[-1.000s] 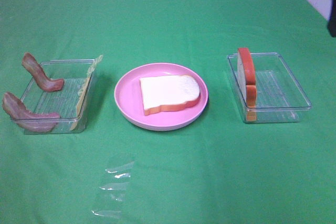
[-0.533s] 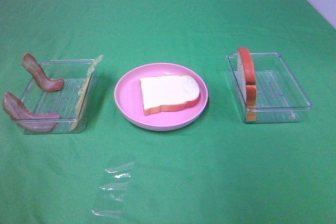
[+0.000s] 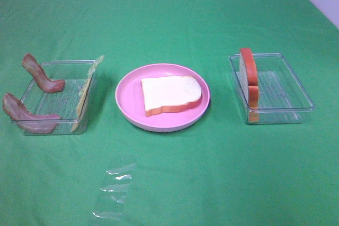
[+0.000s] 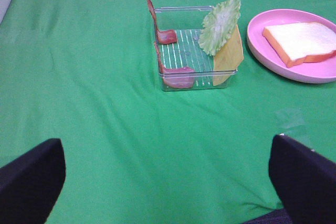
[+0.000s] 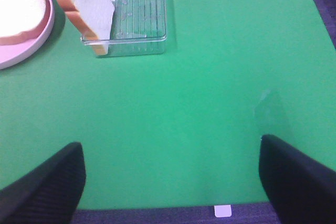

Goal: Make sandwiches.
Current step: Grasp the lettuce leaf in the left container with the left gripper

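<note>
**Sandwich setup – one slice down, both arms hanging back**

The only sandwich part in place is a single bread slice (image 3: pixel 170 95) – it's lying flat on the pink plate (image 3: pixel 127 110), which is sitting about mid-counter on the green cloth (image 3: pixel 169 19). Nothing is stacked on top of it.

Toward the left edge of the counter a clear container (image 3: pixel 58 63) is holding the fillings. Two bacon strips (image 3: pixel 39 73) are leaning on the wall facing that edge, with their ends poking up over the rim. A lettuce leaf (image 4: pixel 220 19) and a cheese slice (image 4: pixel 229 56) are propped against the wall facing the plate.

Toward the right edge another clear container (image 3: pixel 286 95) is carrying a second bread slice (image 3: pixel 249 75), standing on edge against the wall nearest the plate.

A bit of clear film (image 3: pixel 114 189) is lying near the front edge, left of middle.

The left end effector (image 4: pixel 165 148) is hovering over bare cloth with its fingers (image 4: pixel 31 177) spread wide, gripping nothing. The right end effector (image 5: pixel 169 145) is doing the same – spread wide, empty, well apart from the food.
</note>
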